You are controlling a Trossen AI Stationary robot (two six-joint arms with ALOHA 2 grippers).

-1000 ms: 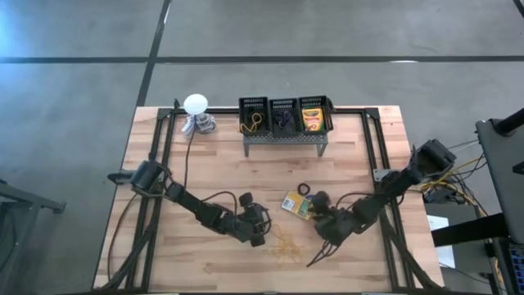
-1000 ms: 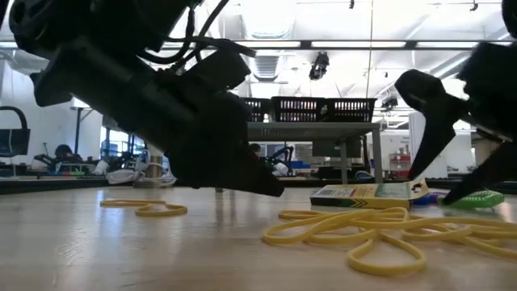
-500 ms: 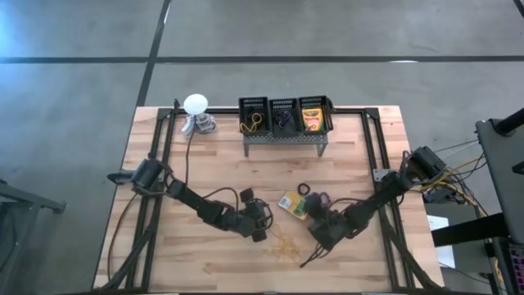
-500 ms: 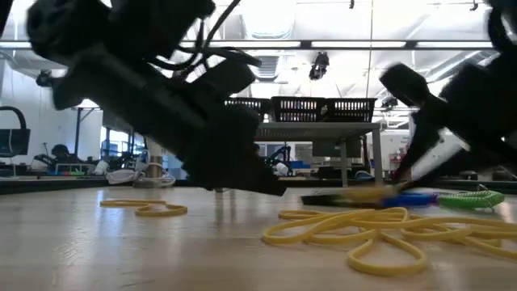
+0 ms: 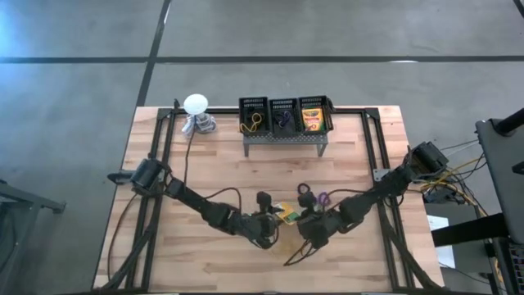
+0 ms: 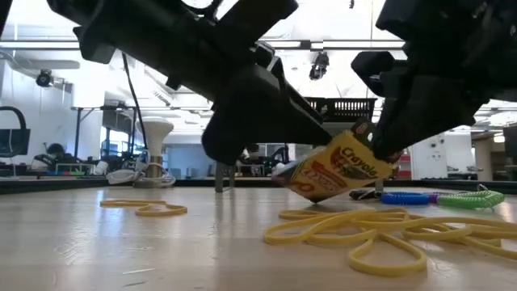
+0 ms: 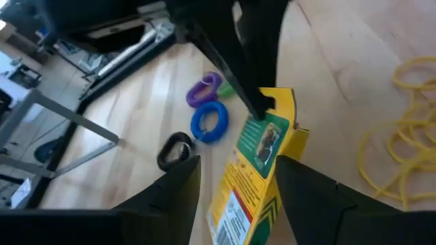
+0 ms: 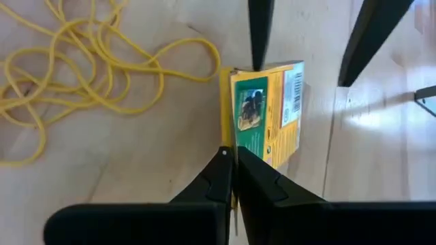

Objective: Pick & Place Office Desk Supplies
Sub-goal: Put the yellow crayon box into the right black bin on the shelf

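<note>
Yellow-and-green, the crayon box (image 6: 339, 168) sits tipped on one edge just beside the heap of rubber bands (image 6: 380, 230), lifted off the wooden table (image 5: 221, 172) at one end. Both arms meet over it. The left gripper (image 7: 235, 197) straddles the box with its fingers spread wide, the box lying in the gap, untouched as far as I can see. The right gripper (image 8: 230, 178) has its fingers nearly closed at the box's edge (pinching or merely prying, I cannot tell). Judging by the tilt, it is propping the flat box so the other can grasp it. Blue, purple and black rings (image 7: 204, 119) lie beyond the box.
</note>
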